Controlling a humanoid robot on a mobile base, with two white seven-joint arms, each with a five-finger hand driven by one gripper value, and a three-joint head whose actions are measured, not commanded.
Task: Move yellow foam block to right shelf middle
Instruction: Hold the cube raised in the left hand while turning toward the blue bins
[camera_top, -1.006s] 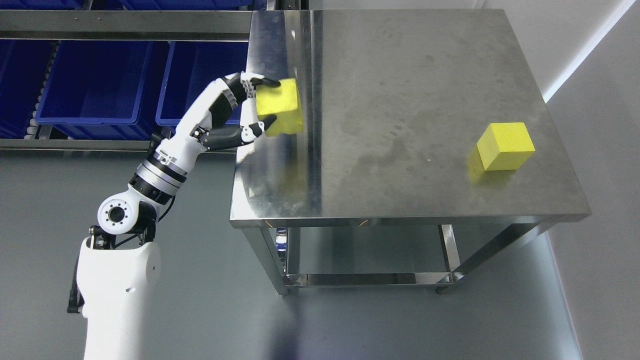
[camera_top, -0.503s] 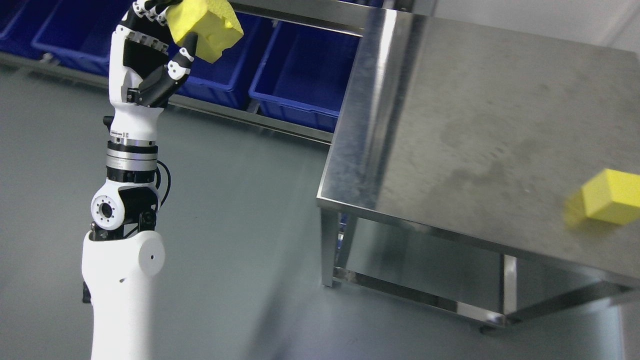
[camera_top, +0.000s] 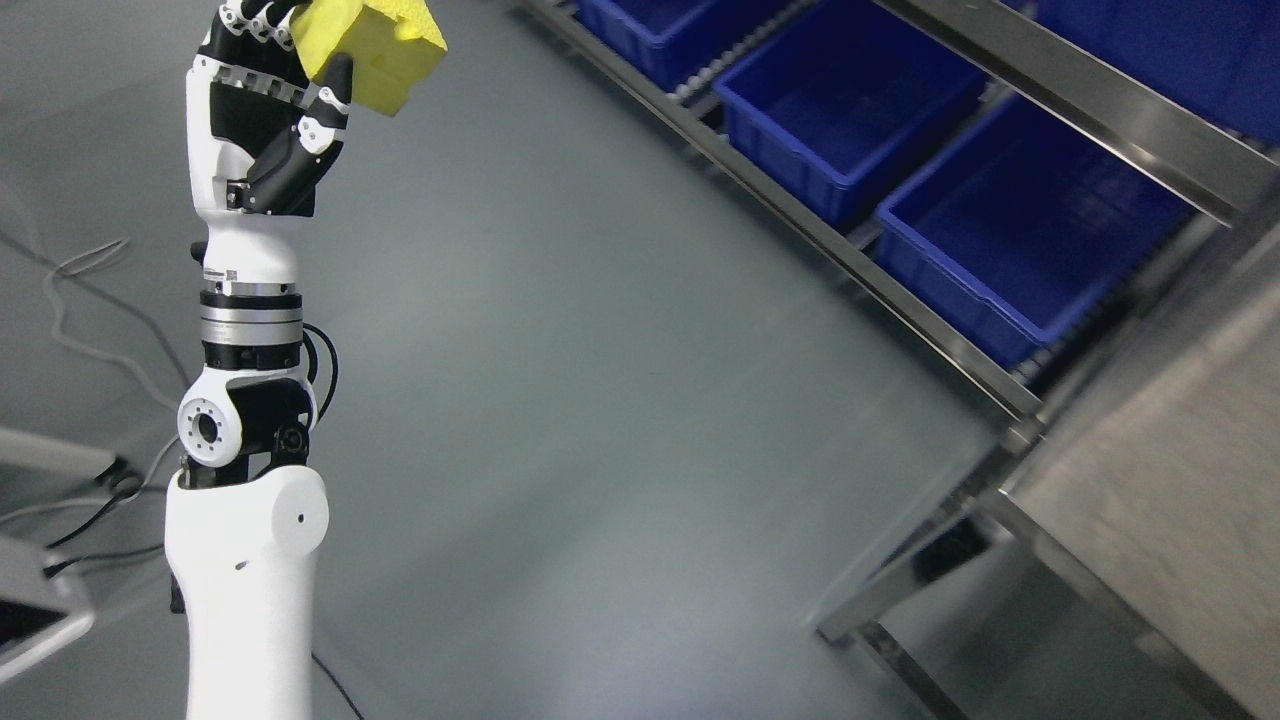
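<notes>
My left hand (camera_top: 300, 60) is raised at the top left of the head view, its arm rising straight from the lower left. Its fingers are curled around a yellow foam block (camera_top: 375, 45), which sits tilted in the grasp above bare grey floor. The block's top is cut off by the picture's upper edge. A metal shelf rack (camera_top: 950, 345) runs diagonally across the upper right, well away from the hand. My right arm does not show.
Blue bins (camera_top: 830, 130) (camera_top: 1030, 225) sit on the rack's lower level. The steel table's corner (camera_top: 1150, 480) fills the lower right, with a leg below it. Cables (camera_top: 80, 270) lie on the floor at the left, beside a grey device (camera_top: 30, 610) at the left edge.
The camera has swung left: the table and the second yellow block slid off to the right. My left hand keeps its hold on the block, raised.
</notes>
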